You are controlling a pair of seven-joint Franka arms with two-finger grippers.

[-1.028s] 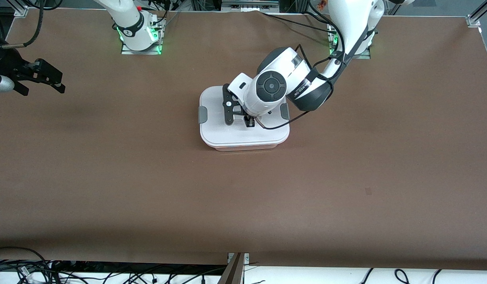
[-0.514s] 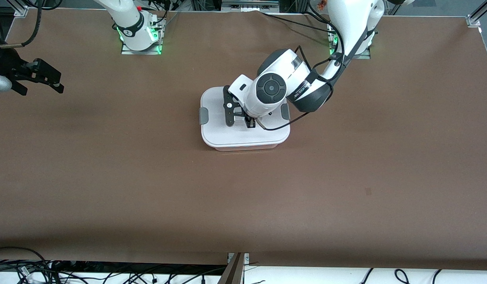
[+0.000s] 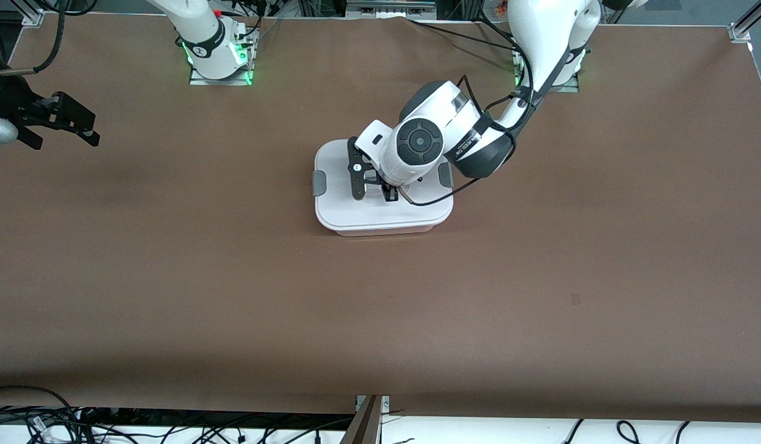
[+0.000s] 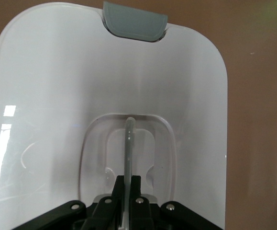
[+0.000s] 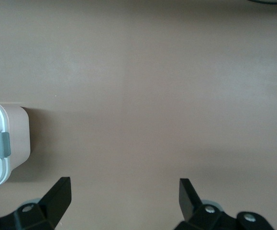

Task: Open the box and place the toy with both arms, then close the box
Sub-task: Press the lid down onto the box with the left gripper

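Observation:
The box point(image 3: 380, 216) stands mid-table with its white lid on; its pale-pink wall point(image 5: 18, 139) shows in the right wrist view. Grey clips point(image 3: 319, 183) sit at both ends of the lid. My left gripper point(image 3: 390, 194) is straight over the lid and shut on the clear centre handle point(image 4: 128, 139), which is pinched between the left gripper's point(image 4: 127, 178) black fingers. My right gripper point(image 3: 87, 132) waits open with nothing in it over bare table at the right arm's end; in its own view the right gripper point(image 5: 124, 184) has wide-apart jaws. The toy is out of view.
Brown table surface point(image 3: 380, 308) spreads all round the box. The arm bases point(image 3: 217, 58) stand along the table's edge farthest from the front camera. Loose cables point(image 3: 171, 428) lie below the table's near edge.
The left arm's wrist has dipped slightly, still gripping the handle; the lid has barely moved. The right gripper has held its place.

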